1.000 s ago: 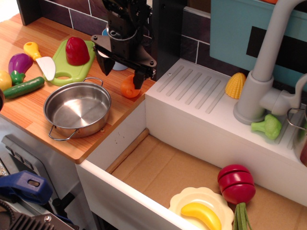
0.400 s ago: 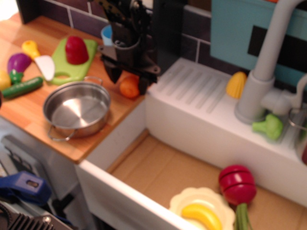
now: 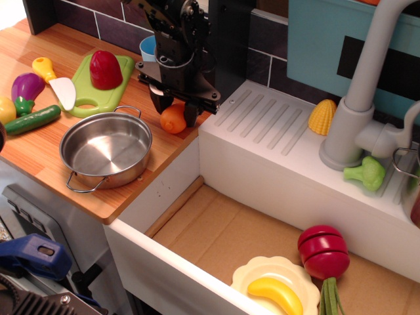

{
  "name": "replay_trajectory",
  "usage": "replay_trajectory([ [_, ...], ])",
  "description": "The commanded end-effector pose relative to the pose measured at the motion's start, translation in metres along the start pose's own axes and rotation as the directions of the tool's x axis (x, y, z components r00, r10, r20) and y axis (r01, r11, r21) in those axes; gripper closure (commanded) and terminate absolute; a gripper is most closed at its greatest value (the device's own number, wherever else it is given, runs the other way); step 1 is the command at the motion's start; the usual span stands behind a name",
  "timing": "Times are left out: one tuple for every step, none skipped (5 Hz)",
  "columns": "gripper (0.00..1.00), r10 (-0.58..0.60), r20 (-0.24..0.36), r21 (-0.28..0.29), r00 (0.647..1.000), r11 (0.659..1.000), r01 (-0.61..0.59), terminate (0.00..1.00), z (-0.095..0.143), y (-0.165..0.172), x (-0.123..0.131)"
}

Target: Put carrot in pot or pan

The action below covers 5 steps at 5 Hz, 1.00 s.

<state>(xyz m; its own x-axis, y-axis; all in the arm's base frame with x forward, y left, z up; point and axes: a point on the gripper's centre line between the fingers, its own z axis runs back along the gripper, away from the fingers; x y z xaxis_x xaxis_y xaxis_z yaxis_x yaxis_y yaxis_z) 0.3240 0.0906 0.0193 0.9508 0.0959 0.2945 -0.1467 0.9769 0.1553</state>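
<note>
The carrot (image 3: 172,122) is a small glossy orange piece on the wooden counter, by the edge of the white sink unit. My gripper (image 3: 175,110) has come down over it. The two black fingers (image 3: 159,104) stand close on either side of the carrot and seem to touch it. The carrot still rests on the counter. The shiny steel pot (image 3: 105,149) with wire loop handles stands empty to the front left of the carrot, about a hand's width away.
A green cutting board (image 3: 98,88) with a red pepper lies behind the pot. A knife, eggplant and cucumber (image 3: 33,120) are at the left. Corn (image 3: 322,116) and broccoli sit by the faucet. A yellow plate (image 3: 272,279) with a banana lies in the sink.
The gripper has dropped lower over the carrot and its fingers have closed in from a wide spread. The carrot has shifted slightly left.
</note>
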Motion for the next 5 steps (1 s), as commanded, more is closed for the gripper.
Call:
replay_trajectory([
  [1.0, -0.025, 0.027, 0.07, 0.999, 0.997, 0.023, 0.0, 0.046, -0.004, 0.026],
  [1.0, -0.03, 0.015, 0.11, 0.999, 0.994, 0.028, 0.0, 0.07, -0.002, 0.027],
  [1.0, -0.025, -0.005, 0.141, 1.0, 0.99, 0.026, 0.0, 0.086, 0.005, 0.019],
  [1.0, -0.01, 0.009, 0.179, 1.0, 0.984, 0.008, 0.0, 0.094, 0.019, 0.0],
  [1.0, 0.011, 0.012, 0.174, 1.0, 0.985, -0.013, 0.0, 0.094, 0.028, -0.017],
])
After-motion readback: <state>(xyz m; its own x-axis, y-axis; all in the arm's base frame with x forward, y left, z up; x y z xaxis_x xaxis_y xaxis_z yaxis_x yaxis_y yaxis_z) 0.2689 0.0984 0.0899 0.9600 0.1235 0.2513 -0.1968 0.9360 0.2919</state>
